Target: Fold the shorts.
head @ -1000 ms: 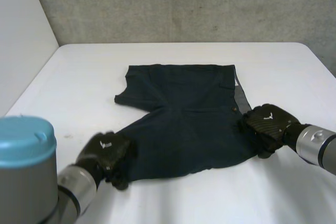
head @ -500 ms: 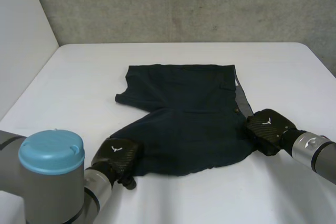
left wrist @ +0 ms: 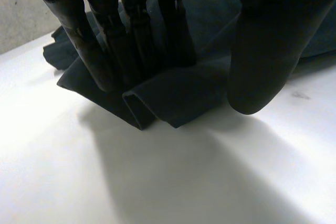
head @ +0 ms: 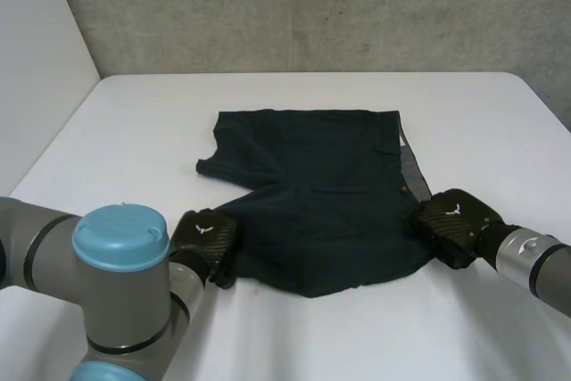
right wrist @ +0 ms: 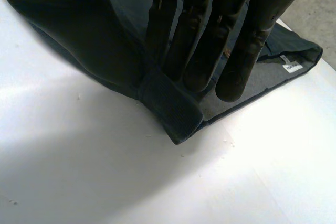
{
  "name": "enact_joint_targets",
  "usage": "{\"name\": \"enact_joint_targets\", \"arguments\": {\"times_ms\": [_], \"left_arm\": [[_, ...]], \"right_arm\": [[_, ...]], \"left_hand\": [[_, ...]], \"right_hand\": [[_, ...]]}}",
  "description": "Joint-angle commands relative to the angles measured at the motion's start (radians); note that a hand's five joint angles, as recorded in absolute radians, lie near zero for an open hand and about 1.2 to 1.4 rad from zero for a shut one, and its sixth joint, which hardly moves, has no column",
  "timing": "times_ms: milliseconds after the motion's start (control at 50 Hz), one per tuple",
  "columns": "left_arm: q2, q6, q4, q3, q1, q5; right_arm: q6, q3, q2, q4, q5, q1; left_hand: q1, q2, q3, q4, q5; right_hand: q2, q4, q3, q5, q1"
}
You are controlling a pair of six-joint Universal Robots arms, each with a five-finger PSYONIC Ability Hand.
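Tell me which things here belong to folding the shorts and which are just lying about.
Part of the job: shorts; left hand, pinching the near leg's hem; right hand, pinching the near end of the waistband.
Just there: white table that the shorts lie on; grey wall behind it.

White table [head: 134, 131], grey concrete wall [head: 312, 6]

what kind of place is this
Probably a robotics lab or test cell: a bare white table, a rough concrete wall behind it, and two robot arms at one pair of dark shorts.
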Motion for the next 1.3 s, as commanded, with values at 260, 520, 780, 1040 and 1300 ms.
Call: {"name": "enact_joint_targets", "arguments": {"times_ms": [260, 520, 780, 1040, 1300], "left_arm": [[-0.057, 0.217, 0.088, 0.029, 0.003, -0.003], [0.242, 0.223, 0.013, -0.003, 0.023, 0.000], [0.489, 0.272, -0.578, -0.087, 0.037, 0.012], [0.559, 0.280, -0.674, -0.109, 0.079, 0.101], [0.129, 0.355, -0.256, 0.268, 0.127, 0.094]], "right_arm": [[0.000, 0.007, -0.004, 0.002, 0.005, 0.000], [0.021, 0.004, -0.103, 0.083, 0.016, 0.012], [-0.086, -0.003, -0.324, 0.524, 0.021, 0.003], [-0.351, -0.035, -0.372, 0.863, 0.062, -0.051], [-0.003, -0.318, -0.082, 0.576, 0.071, 0.059]], "left_hand": [[0.717, 0.711, 0.710, 0.709, 0.719], [0.718, 0.712, 0.711, 0.710, 0.720], [0.718, 0.712, 0.711, 0.710, 0.720], [0.718, 0.712, 0.711, 0.710, 0.720], [0.718, 0.712, 0.711, 0.710, 0.720]], "right_hand": [[0.235, 0.207, 0.214, 0.248, 0.503], [0.235, 0.207, 0.214, 0.248, 0.503], [0.235, 0.207, 0.214, 0.248, 0.503], [0.235, 0.207, 0.214, 0.248, 0.503], [0.235, 0.207, 0.214, 0.248, 0.503]]}}
